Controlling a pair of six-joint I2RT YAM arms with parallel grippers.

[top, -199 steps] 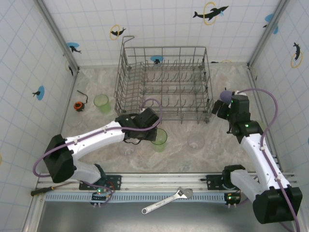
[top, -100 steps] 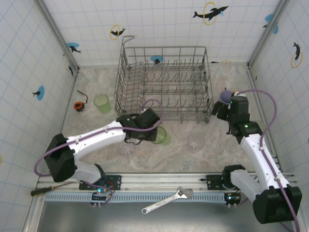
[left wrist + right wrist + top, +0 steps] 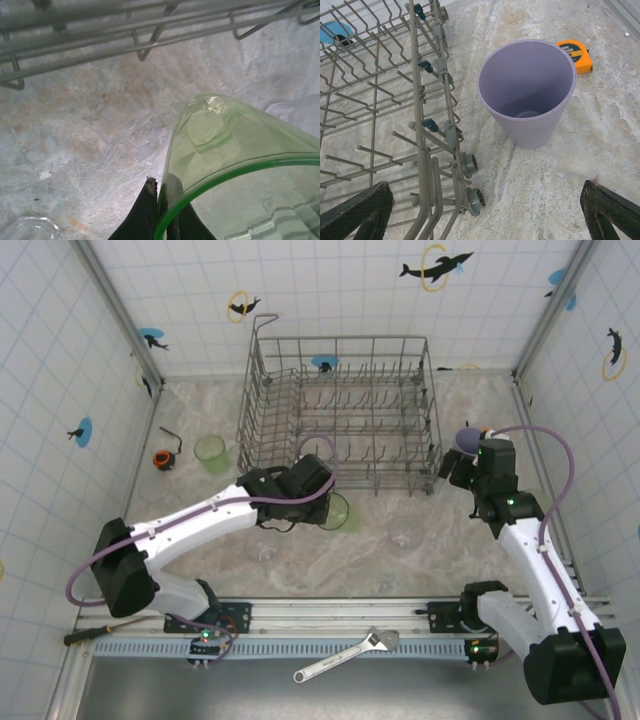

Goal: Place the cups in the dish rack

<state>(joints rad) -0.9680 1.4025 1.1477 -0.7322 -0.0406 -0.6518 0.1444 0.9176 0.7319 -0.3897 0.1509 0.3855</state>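
Marbled tabletop (image 3: 480, 400), dish rack (image 3: 345, 405), gridded white walls (image 3: 330, 280), dolphin stickers (image 3: 435, 265)

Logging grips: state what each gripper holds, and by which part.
The left gripper pinches a green cup by its rim. The right gripper is open, holding nothing.

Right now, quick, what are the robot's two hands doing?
The left gripper is closed, pinching the green cup by its rim.
The right gripper is open and empty, the lavender cup just ahead of it.
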